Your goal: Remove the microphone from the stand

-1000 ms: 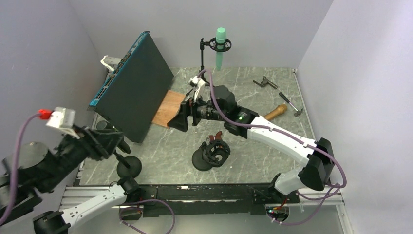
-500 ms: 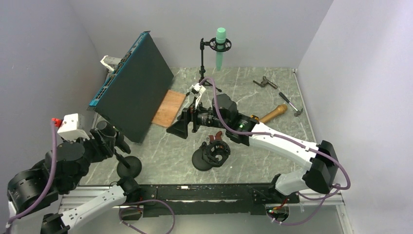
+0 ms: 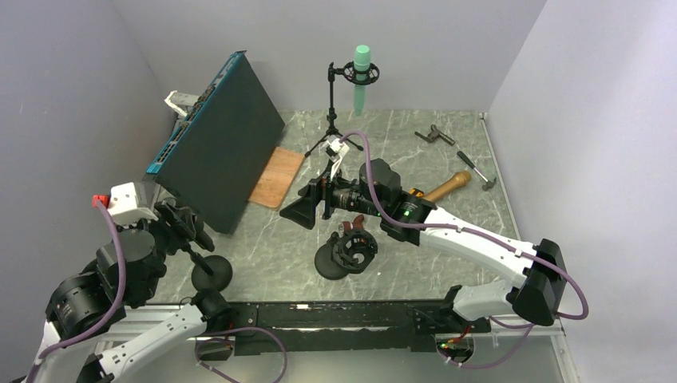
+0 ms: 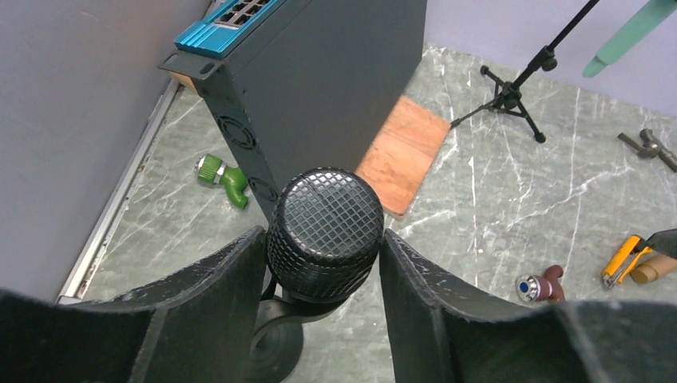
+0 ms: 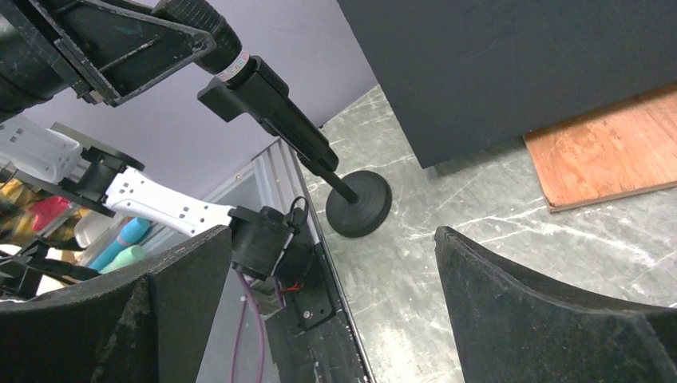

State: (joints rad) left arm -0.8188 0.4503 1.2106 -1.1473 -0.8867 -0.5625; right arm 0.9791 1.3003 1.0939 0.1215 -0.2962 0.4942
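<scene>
At the near left of the tabletop (image 3: 447, 144), the left tool (image 4: 322, 239) clamps both fingers against the mesh head of the black microphone (image 4: 325, 209), which sits tilted in its round-based stand (image 3: 211, 273), while the right tool (image 5: 331, 263) hangs wide open and empty near the middle.

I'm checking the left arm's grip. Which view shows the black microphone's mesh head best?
Left wrist: the mesh head fills the centre, inside the left gripper. Right wrist shows the mesh head too, side-on but partly hidden by the left gripper's finger, above the stand. Top external barely separates it from the dark left arm.
</scene>
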